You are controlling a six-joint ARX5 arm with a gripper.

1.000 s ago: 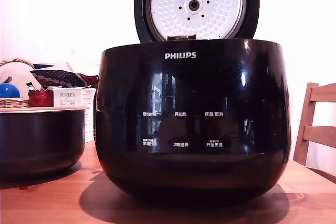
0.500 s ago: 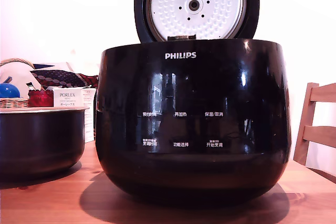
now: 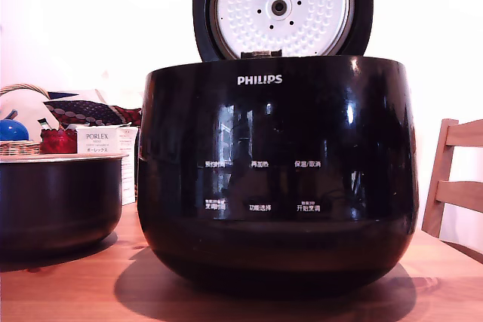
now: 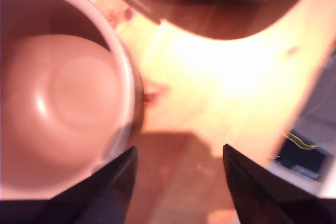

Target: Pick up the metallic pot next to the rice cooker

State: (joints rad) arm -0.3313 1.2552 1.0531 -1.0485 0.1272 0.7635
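Gripper [image 4: 178, 187] in the wrist view: two dark fingers spread wide, nothing between them but bare wood. One finger [image 4: 113, 192] overlaps the rim of the metallic pot [image 4: 58, 103] in the picture; cannot tell if it touches. Pot is open side up, interior smooth and pinkish in this light, rim pale and thin.

Exterior view, near to far: one metallic pot [image 3: 56, 201] sits lower left of frame, cut by the left edge, apart from the rice cooker [image 3: 278, 179], with a narrow gap of wooden table [image 3: 83, 284] between them. One rice cooker fills the centre, glossy black, PHILIPS logo, lid [image 3: 281, 9] standing upright, dimpled silver plate facing the camera. Free tabletop in front of both, lower frame, shadowed.

Table edge shows in the wrist view at the right side of frame, past a bright overexposed patch of wood; floor clutter beyond is blurred.

Behind the pot, upper left: one white PORLEX box [image 3: 99, 141], one wicker basket [image 3: 19, 147] with a blue ball [image 3: 11, 130], patterned fabric [image 3: 87, 111]. One wooden chair [image 3: 455, 182] far right. White wall [image 3: 90, 28] behind.
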